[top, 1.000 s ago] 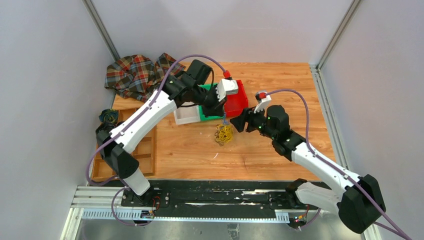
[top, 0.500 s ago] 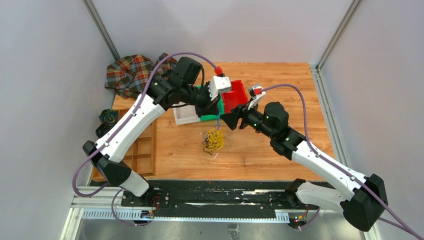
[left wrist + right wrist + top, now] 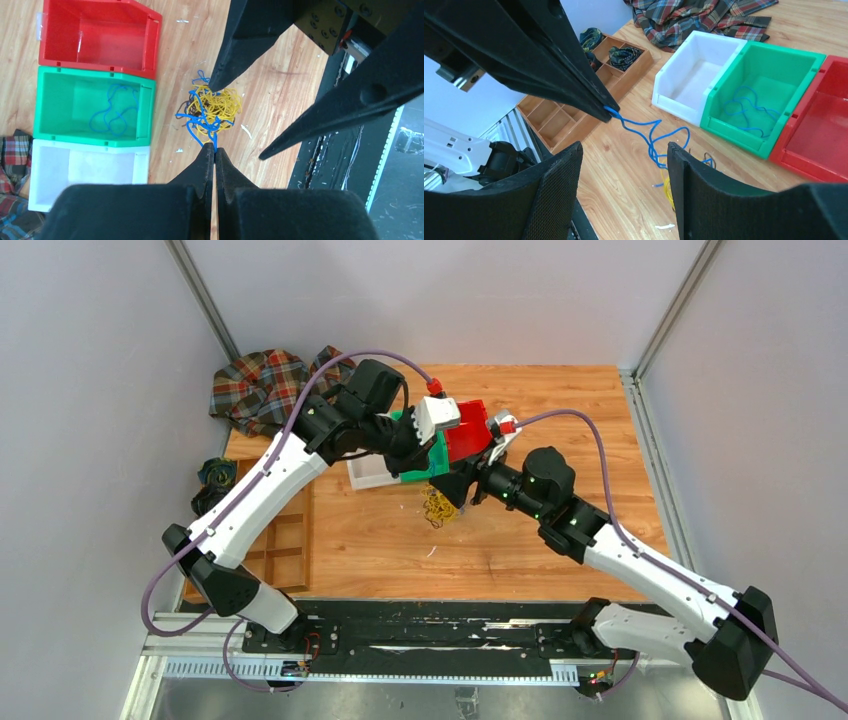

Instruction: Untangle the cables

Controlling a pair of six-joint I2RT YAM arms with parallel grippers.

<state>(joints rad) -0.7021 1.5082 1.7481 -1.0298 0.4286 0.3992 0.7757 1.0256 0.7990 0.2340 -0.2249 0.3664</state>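
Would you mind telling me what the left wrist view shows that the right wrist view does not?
Only the left wrist view shows the whole yellow bunch of cables hanging above the table. Only the right wrist view shows the wooden compartment tray holding dark coiled bundles. Both show the left end effector shut on a blue strand, the right end effector open, and the red bin, green bin and white bin.

Plain pale grey panel walls [image 3: 80, 390], joined by slim aluminium corner posts [image 3: 208, 300], enclose a light-brown wooden tabletop [image 3: 580, 390]
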